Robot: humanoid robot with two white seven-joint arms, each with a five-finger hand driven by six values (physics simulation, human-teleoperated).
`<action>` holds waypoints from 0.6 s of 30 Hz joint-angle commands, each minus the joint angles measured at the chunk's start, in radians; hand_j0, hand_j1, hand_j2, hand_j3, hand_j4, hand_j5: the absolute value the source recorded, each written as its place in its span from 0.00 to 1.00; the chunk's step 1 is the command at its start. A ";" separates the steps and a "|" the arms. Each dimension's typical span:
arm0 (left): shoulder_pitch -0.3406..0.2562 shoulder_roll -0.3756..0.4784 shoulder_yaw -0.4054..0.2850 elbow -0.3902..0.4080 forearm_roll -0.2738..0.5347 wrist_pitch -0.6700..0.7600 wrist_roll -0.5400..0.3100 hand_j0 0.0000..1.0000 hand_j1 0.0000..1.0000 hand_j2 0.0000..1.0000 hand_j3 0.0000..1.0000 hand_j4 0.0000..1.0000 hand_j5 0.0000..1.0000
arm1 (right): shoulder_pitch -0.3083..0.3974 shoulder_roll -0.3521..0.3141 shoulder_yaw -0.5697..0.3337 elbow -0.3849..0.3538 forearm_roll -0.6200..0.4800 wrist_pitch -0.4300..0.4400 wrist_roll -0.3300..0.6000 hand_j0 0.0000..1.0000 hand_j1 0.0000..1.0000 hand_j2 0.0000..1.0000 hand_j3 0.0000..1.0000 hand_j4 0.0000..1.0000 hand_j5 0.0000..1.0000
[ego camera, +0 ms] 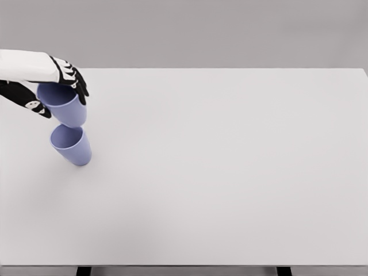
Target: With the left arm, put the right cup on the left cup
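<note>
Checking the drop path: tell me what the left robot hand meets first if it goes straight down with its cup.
Probably the second cup standing just below the held cup in the left robot hand; their exact alignment in depth is unclear.

White left arm (pixel 26 65), hand (pixel 52 89) seemingly black with white patches.

No text, label, brand, number or sign can be read anywhere. The two blue cups, one held (pixel 64 106) and one standing (pixel 71 145), are plain, the pale surface (pixel 230 172) bears no markings, and the black patches on the left hand (pixel 52 86) form no letters.
</note>
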 commanded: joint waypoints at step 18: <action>0.005 0.041 -0.045 0.017 0.017 0.003 -0.001 0.64 0.64 0.64 0.64 0.64 0.64 | 0.000 0.000 0.000 0.000 0.001 0.000 0.000 1.00 1.00 1.00 1.00 1.00 1.00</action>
